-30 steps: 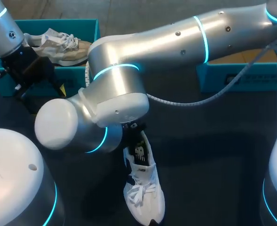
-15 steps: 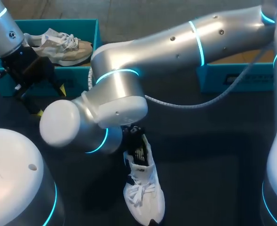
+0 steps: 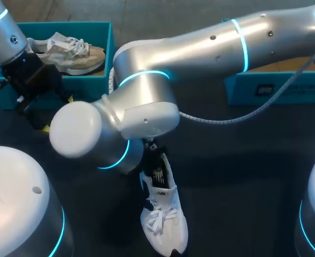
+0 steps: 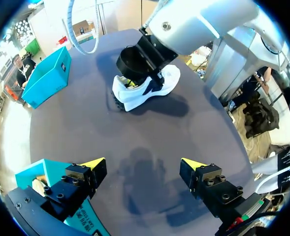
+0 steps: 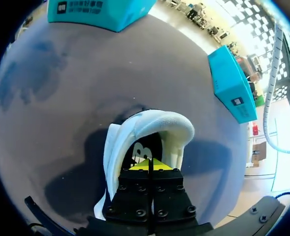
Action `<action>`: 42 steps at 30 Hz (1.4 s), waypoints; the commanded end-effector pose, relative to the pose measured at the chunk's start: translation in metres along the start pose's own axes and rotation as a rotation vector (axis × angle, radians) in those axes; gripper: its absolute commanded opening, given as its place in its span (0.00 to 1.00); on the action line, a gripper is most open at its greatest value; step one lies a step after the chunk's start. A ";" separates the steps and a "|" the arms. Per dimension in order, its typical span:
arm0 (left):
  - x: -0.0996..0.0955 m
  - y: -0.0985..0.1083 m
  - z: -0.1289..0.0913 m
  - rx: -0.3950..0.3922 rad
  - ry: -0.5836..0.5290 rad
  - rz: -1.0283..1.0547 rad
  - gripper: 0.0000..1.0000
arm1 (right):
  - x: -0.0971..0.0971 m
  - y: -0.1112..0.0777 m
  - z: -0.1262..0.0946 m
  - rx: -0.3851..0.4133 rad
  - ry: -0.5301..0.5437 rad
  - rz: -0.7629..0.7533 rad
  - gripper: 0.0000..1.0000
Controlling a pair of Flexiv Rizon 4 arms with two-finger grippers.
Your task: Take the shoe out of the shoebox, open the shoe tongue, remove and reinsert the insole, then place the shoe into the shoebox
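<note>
- Right hand: clenched, tips inside the shoe, insole just ahead; guide travel along the heel opening.
- Left hand: released, shoe well ahead; bracing it would help.

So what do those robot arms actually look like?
The left arm and right arm are thick rounded silver tubes with glowing cyan rings. A pale ribbed cable hangs off the right arm. Their black blocky fingers have yellow tips.
</note>
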State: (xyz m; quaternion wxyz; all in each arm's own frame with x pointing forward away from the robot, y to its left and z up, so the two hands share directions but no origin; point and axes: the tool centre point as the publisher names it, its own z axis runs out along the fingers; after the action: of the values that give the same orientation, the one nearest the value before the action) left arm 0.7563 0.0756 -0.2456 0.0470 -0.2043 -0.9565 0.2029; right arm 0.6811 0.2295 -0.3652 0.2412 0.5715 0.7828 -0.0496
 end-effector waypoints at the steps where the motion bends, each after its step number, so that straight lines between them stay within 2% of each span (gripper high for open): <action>1: 0.001 0.000 0.000 -0.002 0.000 0.000 1.00 | -0.003 -0.004 0.007 0.020 0.088 0.471 0.00; 9: 0.001 0.000 0.000 -0.002 0.000 0.000 1.00 | 0.005 -0.006 0.027 0.094 0.201 0.482 0.00; 19: 0.001 0.000 0.000 -0.002 0.000 0.000 1.00 | 0.019 -0.011 0.046 0.140 0.267 0.493 0.00; 22: 0.001 0.000 0.000 -0.002 0.000 0.000 1.00 | 0.019 -0.012 0.040 0.139 0.270 0.490 0.00; 28: 0.001 0.000 0.000 -0.002 0.000 0.000 1.00 | 0.012 -0.010 0.014 0.133 0.252 0.450 0.00; 32: 0.001 0.000 0.000 -0.002 0.000 0.000 1.00 | 0.008 -0.009 0.003 0.171 0.263 0.407 0.00; 36: 0.001 0.000 0.000 -0.002 0.000 0.000 1.00 | 0.004 -0.010 0.000 0.226 0.292 0.370 0.00; 42: 0.001 0.000 0.000 -0.002 0.000 0.000 1.00 | 0.001 -0.015 -0.002 0.267 0.346 0.319 0.00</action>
State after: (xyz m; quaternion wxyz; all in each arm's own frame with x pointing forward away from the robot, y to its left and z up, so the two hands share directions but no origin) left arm 0.7563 0.0756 -0.2455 0.0470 -0.2044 -0.9565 0.2029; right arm 0.6684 0.2356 -0.3644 0.0430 0.6920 0.7203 -0.0216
